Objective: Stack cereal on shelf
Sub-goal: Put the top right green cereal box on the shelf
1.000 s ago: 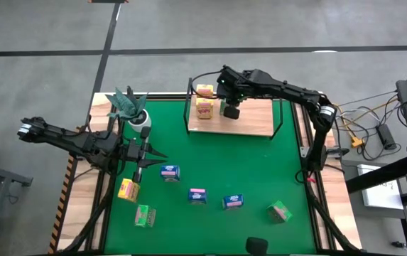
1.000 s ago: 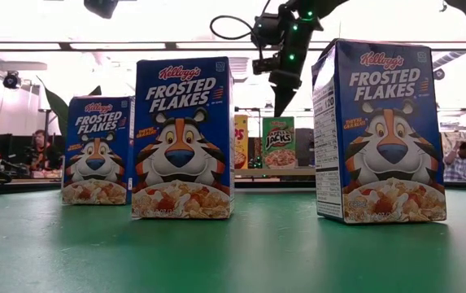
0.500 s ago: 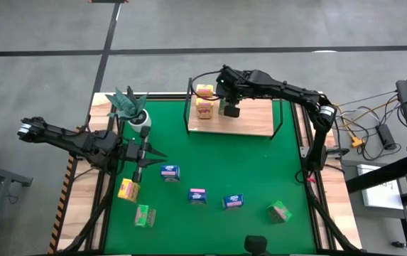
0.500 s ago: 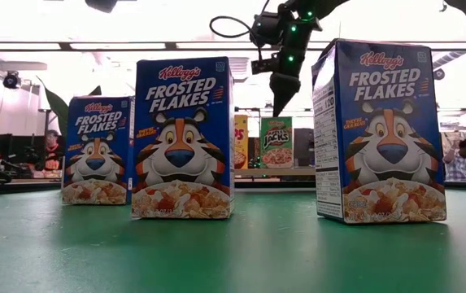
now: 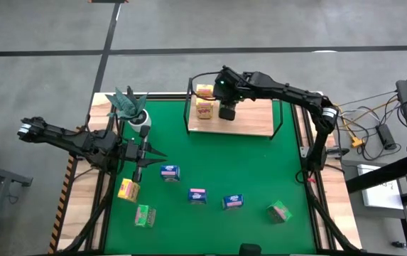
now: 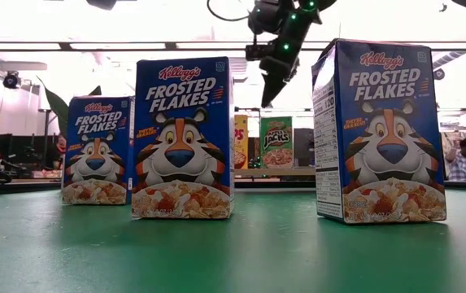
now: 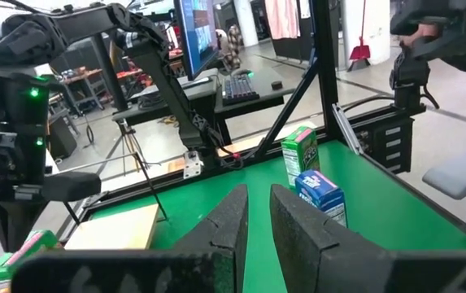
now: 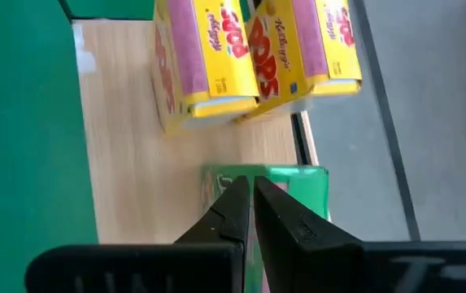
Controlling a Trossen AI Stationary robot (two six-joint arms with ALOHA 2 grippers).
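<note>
The shelf (image 5: 246,121) stands at the table's far side. Two yellow boxes (image 5: 204,100) stand on its left part, and a green box (image 6: 277,142) stands upright on the board beside them; it also shows in the right wrist view (image 8: 298,183). My right gripper (image 6: 267,96) is shut and empty, above the green box and clear of it; in the high view (image 5: 226,112) it hides that box. My left gripper (image 5: 157,152) is shut and empty over the mat's left side, near a blue box (image 5: 170,172).
On the green mat (image 5: 260,163) stand two more blue boxes (image 5: 197,195) (image 5: 232,203), a yellow box (image 5: 128,190) and two green boxes (image 5: 144,215) (image 5: 279,211). A white pot with a teal plant (image 5: 139,121) stands at the far left. The shelf's black posts (image 5: 188,107) rise at its corners.
My right gripper has risen from just above the green box and drifted a little toward the table's left edge. The green box stays standing on the shelf.
</note>
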